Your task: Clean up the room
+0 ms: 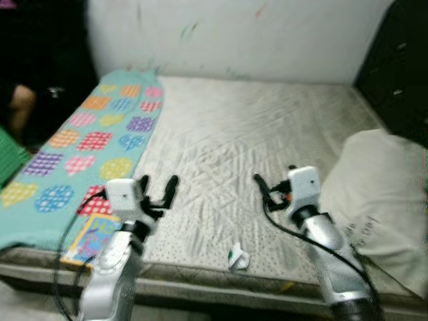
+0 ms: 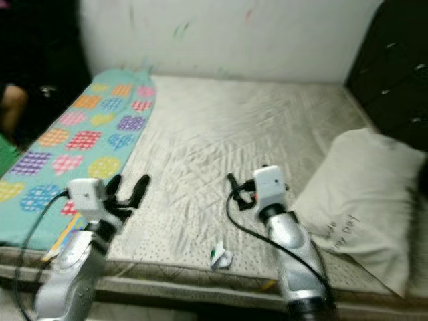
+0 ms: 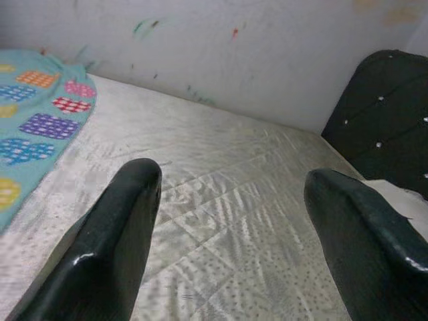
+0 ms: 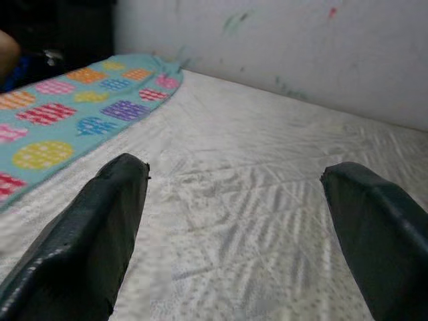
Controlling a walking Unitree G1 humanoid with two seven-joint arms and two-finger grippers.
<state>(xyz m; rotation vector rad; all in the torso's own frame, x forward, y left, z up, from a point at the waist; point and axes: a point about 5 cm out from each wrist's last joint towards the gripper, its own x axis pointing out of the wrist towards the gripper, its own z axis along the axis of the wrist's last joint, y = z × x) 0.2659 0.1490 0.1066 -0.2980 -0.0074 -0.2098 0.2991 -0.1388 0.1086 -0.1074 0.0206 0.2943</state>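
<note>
A small crumpled white and green wrapper (image 1: 237, 257) lies on the bare mattress (image 1: 254, 127) near its front edge, between my two arms. A colourful booklet (image 1: 93, 237) lies at the front left on the teal heart-patterned blanket (image 1: 87, 140). My left gripper (image 1: 158, 184) hovers open over the mattress beside the blanket's edge, above and left of the wrapper. My right gripper (image 1: 271, 180) is open too, above and right of the wrapper. Each wrist view looks along its spread fingers (image 3: 127, 207) (image 4: 107, 200) over the mattress toward the wall, with nothing between them.
A white pillow (image 1: 381, 200) lies at the mattress's right side. Dark furniture (image 1: 401, 67) stands at the far right, and a marked white wall (image 1: 234, 33) runs behind the bed. At the far left are part of a person (image 1: 20, 103) and a green object (image 1: 10, 157).
</note>
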